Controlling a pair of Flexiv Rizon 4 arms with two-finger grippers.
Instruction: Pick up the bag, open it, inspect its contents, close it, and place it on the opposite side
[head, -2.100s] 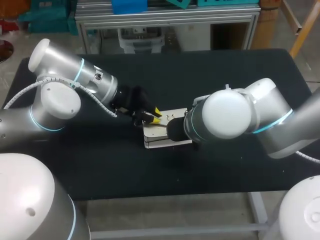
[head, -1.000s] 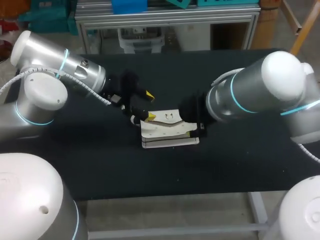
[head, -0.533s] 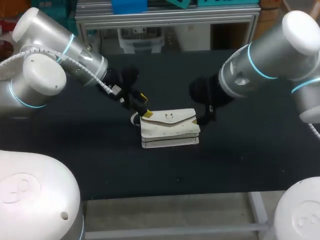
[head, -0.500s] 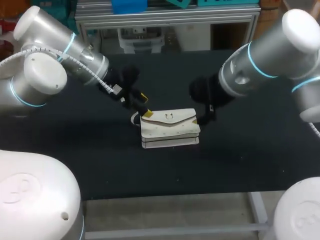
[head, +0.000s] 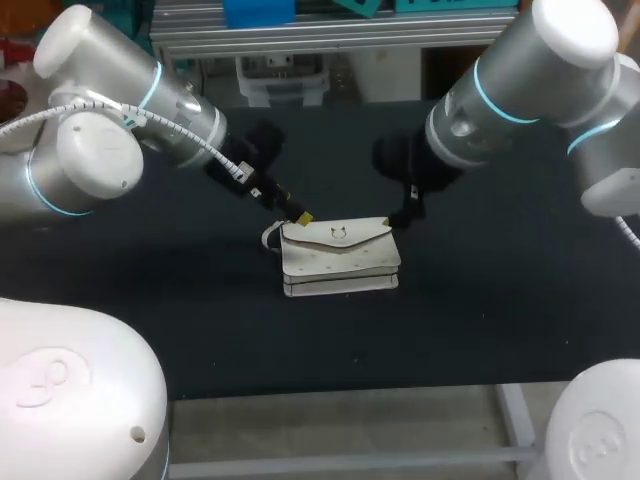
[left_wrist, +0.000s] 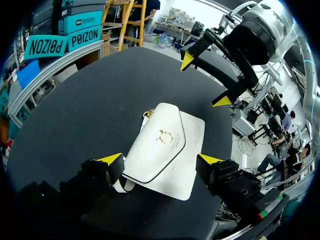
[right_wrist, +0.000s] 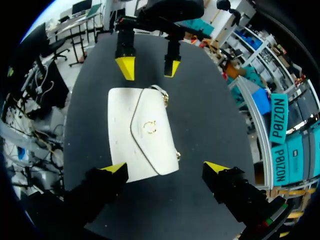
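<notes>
Bag (head: 340, 256): flap lay shut (already shut a moment earlier), ahead of both grippers.
Left gripper (left_wrist: 160, 159): wide open, empty, withdrawn.
Right gripper (right_wrist: 165, 167): likewise.
Outstanding: relocation.

head: we look down from above and behind, far enough for the whole counter (head: 480, 300) | left wrist: close over the white bag (left_wrist: 162, 150), facing our right arm (left_wrist: 255, 35) | right wrist: close, facing back at our left arm (right_wrist: 170, 10) | shared: the bag
</notes>
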